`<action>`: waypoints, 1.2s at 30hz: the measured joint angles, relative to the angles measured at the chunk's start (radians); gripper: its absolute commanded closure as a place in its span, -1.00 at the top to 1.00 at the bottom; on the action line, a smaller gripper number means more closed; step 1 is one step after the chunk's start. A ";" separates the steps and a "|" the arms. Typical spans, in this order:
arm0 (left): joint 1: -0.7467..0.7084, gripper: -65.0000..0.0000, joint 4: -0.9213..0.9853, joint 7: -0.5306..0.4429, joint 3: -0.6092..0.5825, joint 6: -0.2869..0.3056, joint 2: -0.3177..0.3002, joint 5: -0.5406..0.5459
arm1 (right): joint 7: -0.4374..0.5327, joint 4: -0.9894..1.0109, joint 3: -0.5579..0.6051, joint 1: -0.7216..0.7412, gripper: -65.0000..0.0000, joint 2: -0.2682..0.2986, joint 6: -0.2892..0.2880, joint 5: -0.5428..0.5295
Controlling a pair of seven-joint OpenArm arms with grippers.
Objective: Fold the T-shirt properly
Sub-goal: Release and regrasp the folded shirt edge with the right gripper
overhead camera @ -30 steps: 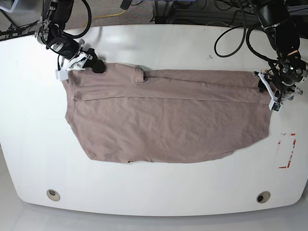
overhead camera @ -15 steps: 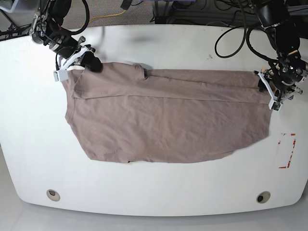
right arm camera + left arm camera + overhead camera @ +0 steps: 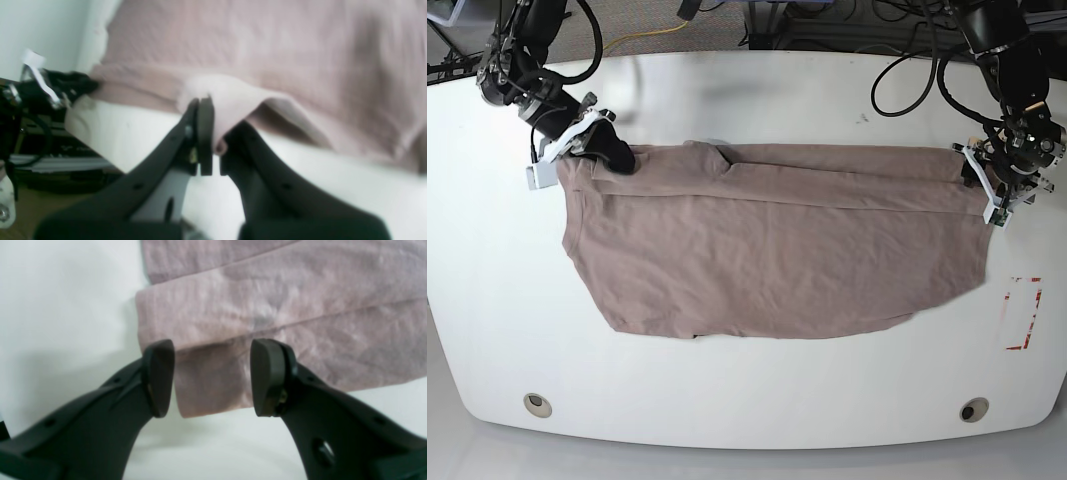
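The shirt [image 3: 767, 245] lay spread across the white table [image 3: 747, 400], its far edge already folded over into a long narrow band, and each arm sat at one end of that band, which looked like the setup for carrying the fold further together. The right gripper [image 3: 208, 140] was clamped on a pinch of the cloth: in its wrist view a small peak of fabric rose between the closed pads, with the rest of the shirt stretching away ahead of it and to its right. That hold on the corner was probably meant to lift the layered edge without letting the fold slip apart. The left gripper [image 3: 211, 376] stood open and held nothing; the folded corner of the shirt lay directly between and just beyond its fingertips [image 3: 160, 376], the doubled edge running away ahead and to its right, bare table below and to its left. It appeared to be lined up for a matching pinch, so that both ends could be raised evenly; whether its tips touched the cloth could not be told.
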State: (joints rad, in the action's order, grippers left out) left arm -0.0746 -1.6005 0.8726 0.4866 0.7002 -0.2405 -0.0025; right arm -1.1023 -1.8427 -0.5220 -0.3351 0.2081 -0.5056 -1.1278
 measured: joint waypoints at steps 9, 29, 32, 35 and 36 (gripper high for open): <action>-0.002 0.04 0.000 0.000 -0.001 0.000 -0.001 0.001 | -0.002 0.248 0.006 0.171 -1.00 0.069 0.003 0.008; 0.000 0.04 0.000 0.001 0.000 0.000 -0.001 -0.002 | 0.044 0.600 0.177 0.444 0.42 0.266 0.008 -0.001; 0.001 0.04 0.000 0.001 0.000 0.000 -0.001 -0.002 | 0.048 0.593 0.174 0.432 0.43 0.316 0.008 0.001; 0.005 0.04 -0.001 0.000 0.000 0.000 -0.001 0.000 | 0.056 0.544 0.169 0.375 0.43 0.339 0.008 -0.006; 0.005 0.04 -0.002 0.000 0.000 0.000 -0.001 0.002 | 0.056 0.525 0.170 0.352 0.43 0.344 0.008 -0.005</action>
State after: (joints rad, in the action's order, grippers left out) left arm -0.0692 -1.6020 0.8726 0.4862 0.7006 -0.2417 -0.0010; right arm -1.0466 -1.3174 -0.3519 0.0166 0.5518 -0.4980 -1.1324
